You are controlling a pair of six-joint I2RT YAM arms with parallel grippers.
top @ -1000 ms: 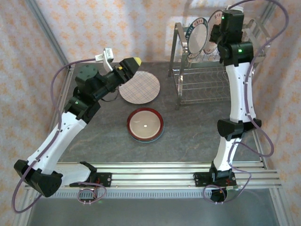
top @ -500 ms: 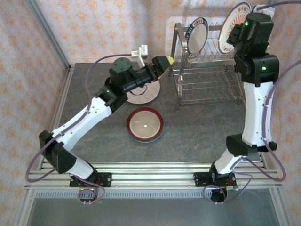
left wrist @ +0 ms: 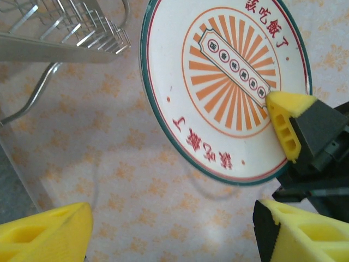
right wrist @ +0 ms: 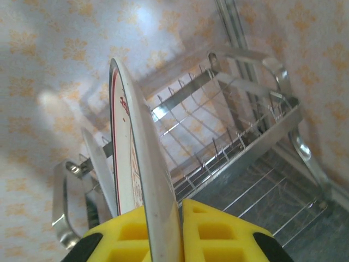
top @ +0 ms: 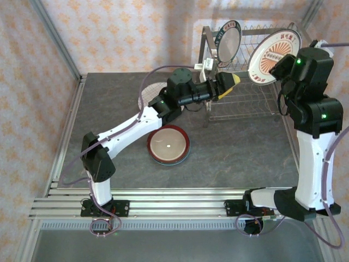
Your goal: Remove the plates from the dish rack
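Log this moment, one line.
right pincer: shut on orange-sunburst round ceramic plate, clear of chrome wire dish rack | left pincer: open, near rack

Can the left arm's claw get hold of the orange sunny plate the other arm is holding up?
Probably yes. The left claw is open and faces the orange plate, with only air between. The right claw pinches just one edge, so most of the rim is free.
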